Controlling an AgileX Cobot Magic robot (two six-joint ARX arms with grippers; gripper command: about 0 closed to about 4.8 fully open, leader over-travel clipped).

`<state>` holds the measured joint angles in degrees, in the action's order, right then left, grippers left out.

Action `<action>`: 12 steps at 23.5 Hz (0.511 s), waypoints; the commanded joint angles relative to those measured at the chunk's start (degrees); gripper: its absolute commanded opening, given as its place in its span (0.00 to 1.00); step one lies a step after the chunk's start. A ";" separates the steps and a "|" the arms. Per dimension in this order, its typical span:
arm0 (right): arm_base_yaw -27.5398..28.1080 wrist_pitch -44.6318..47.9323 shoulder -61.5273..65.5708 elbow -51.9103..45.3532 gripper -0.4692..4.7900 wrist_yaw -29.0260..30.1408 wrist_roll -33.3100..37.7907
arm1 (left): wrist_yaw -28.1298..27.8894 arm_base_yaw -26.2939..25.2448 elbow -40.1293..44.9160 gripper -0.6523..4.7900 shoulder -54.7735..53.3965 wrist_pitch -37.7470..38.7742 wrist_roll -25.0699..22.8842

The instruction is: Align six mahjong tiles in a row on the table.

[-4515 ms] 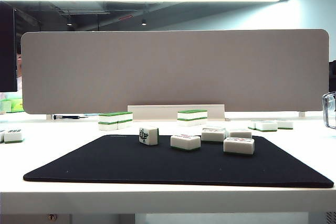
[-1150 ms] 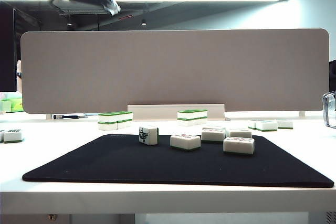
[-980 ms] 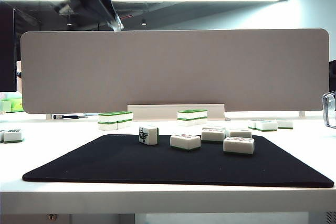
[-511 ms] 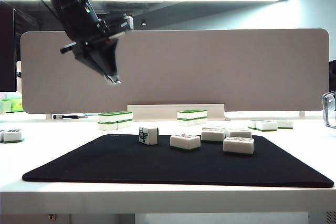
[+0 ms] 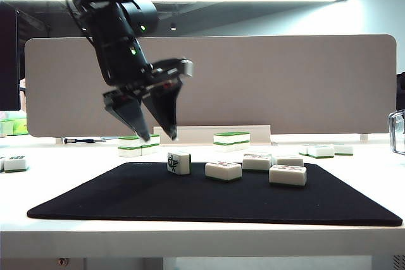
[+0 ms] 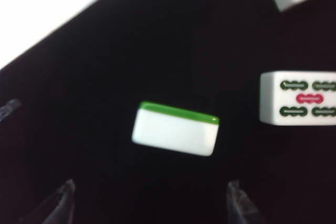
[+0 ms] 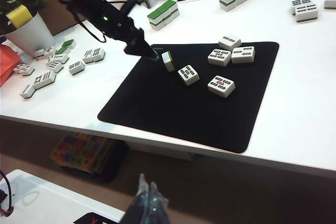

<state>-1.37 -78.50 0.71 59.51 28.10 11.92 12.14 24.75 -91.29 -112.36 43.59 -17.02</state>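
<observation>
A black mat [image 5: 190, 203] lies on the white worktop [image 5: 202, 235], and everything else can be placed from it. On the mat's far half stand several mahjong tiles: one upright tile [image 5: 179, 162] on its edge toward the mat's left, showing a green-printed face, and to its right a flat tile [image 5: 223, 171], then three tiles [image 5: 273, 160] close together farther back, and one tile [image 5: 288, 175] nearer the front. The left gripper [image 5: 158, 136] hangs above the mat's far left part, just above and left of the upright tile, its two dark fingers [image 5: 134, 118] pointing down and spread apart, holding nothing. Beyond the mat's far edge sit green-backed tile stacks [image 5: 138, 145] before a grey partition panel [image 5: 285, 83].
</observation>
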 commanded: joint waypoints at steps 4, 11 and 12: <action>0.02 0.68 -0.68 0.15 0.09 -0.15 -0.20 | -4.39 2.25 -0.17 0.96 -2.03 -3.23 -5.07; 0.00 0.70 -0.68 0.15 0.09 -0.87 -0.20 | -4.39 2.34 -0.17 0.95 -6.16 -5.29 -5.03; 0.02 0.70 -0.68 0.15 0.09 -1.99 -0.20 | -4.37 2.34 -0.17 0.91 -6.45 -5.60 -4.98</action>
<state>-1.37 -78.50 0.71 59.51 27.31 11.92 7.66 27.03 -91.29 -119.00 38.54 -21.67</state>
